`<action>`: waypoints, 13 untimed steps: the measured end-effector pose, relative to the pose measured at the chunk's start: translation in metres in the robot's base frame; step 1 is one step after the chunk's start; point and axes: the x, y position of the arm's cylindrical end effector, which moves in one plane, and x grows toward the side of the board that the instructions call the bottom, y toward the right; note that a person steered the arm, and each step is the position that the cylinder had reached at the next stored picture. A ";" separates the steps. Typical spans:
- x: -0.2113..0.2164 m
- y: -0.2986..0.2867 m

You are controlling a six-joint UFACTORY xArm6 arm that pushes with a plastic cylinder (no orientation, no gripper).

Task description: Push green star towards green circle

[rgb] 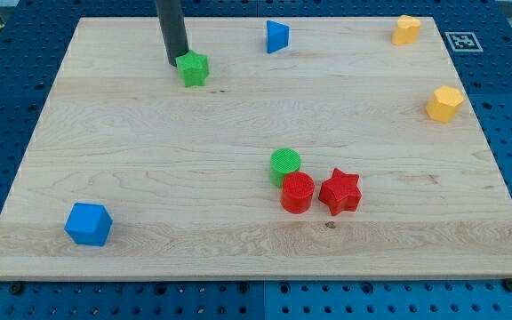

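Single view: high, angled down, whole board framed.

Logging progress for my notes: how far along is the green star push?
Done: my tip sits against the green star, on its upper-left side. In hand: the push itself, barely started by the look of it. Left: nearly everything, as the star lies far from the green circle, near the red blocks.

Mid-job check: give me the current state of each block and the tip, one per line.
my tip: against green star's upper-left side
green star: touched by tip, far from circle
green circle: touching red cylinder
red cylinder: beside red star
red star: flat
blue cube: alone, lower left
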 end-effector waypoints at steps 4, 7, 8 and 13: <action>0.017 0.042; 0.023 0.056; 0.023 0.056; 0.029 0.023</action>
